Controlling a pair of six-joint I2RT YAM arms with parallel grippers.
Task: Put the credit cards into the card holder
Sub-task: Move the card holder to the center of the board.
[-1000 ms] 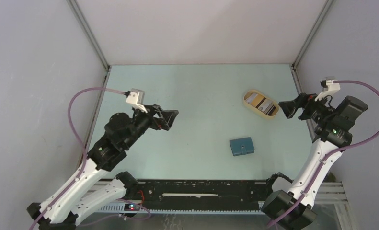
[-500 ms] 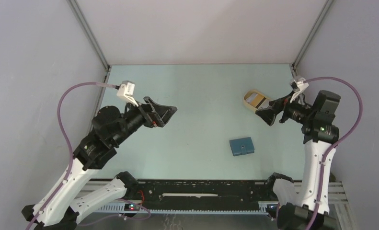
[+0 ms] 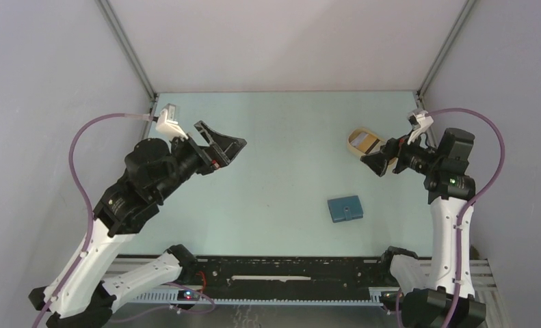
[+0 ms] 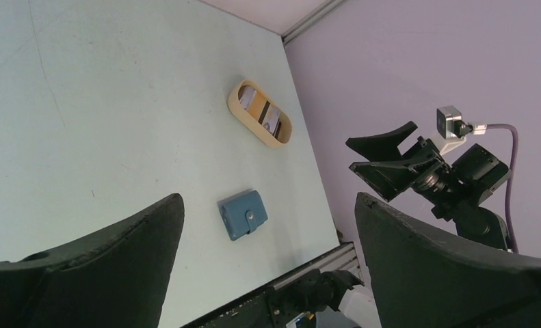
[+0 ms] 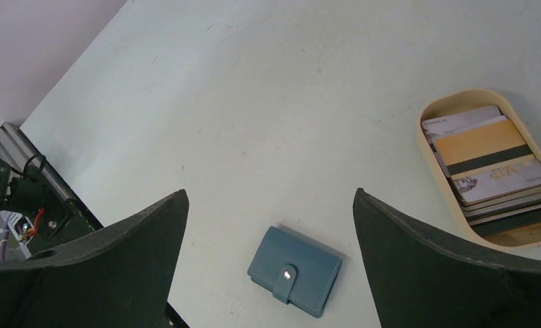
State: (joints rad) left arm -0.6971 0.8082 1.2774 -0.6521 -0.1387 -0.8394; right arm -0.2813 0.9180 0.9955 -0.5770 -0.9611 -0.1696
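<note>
The card holder (image 3: 345, 208) is a teal-blue wallet, folded shut with its snap tab closed, lying flat on the table; it also shows in the left wrist view (image 4: 243, 214) and the right wrist view (image 5: 295, 270). The credit cards (image 5: 490, 167) lie stacked in a tan oval tray (image 5: 423, 147), whitish-grey ones and a tan one with a dark stripe. My left gripper (image 3: 230, 149) is open and empty, high above the table's left side. My right gripper (image 3: 373, 164) is open and empty, in the air beside the tray (image 3: 353, 140), partly hiding it from above.
Grey walls enclose the table on the left, back and right. A black rail (image 3: 288, 266) runs along the near edge between the arm bases. The right arm (image 4: 452, 181) stands close to the right wall.
My right gripper has swung left from the right wall to the tray's near end. My left gripper has risen. Wallet and tray have not moved.
</note>
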